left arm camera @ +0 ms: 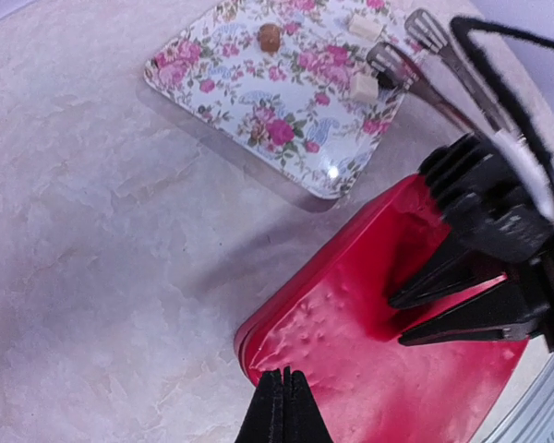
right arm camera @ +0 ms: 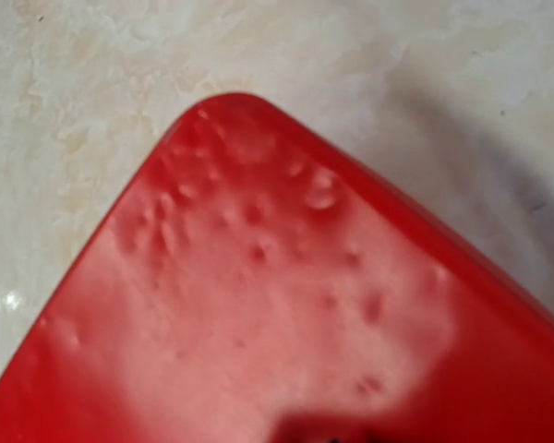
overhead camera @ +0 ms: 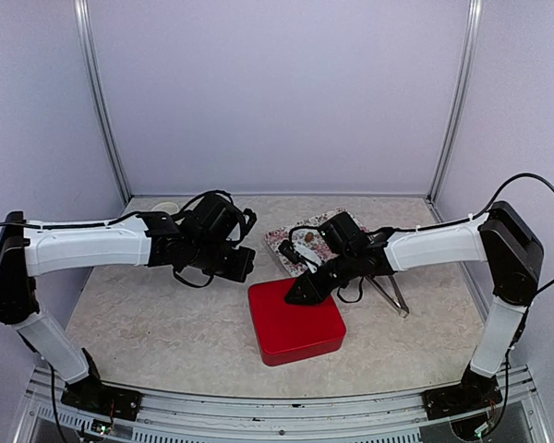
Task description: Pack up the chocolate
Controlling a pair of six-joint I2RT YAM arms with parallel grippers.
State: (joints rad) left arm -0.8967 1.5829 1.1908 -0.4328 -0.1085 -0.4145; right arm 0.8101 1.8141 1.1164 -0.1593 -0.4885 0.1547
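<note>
Chocolate [left arm camera: 270,37] looks tiny, light, probably easily crushed: pinch its sides softly. Left end effector [left arm camera: 282,411] is closed, empty; right end effector [left arm camera: 399,320] stands narrowly parted, empty.

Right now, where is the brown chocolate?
In the left wrist view, upper middle, the brown chocolate sits on the flowery tray, beyond the red box and left of the metal tongs.

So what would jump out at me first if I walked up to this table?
The bright red box in the middle of the table grabs the eye first, with the right arm's black fingers pointing down at its far edge. Just behind it sits a rose-patterned tray with a small brown candy on it, and metal tongs lie to the right.
</note>
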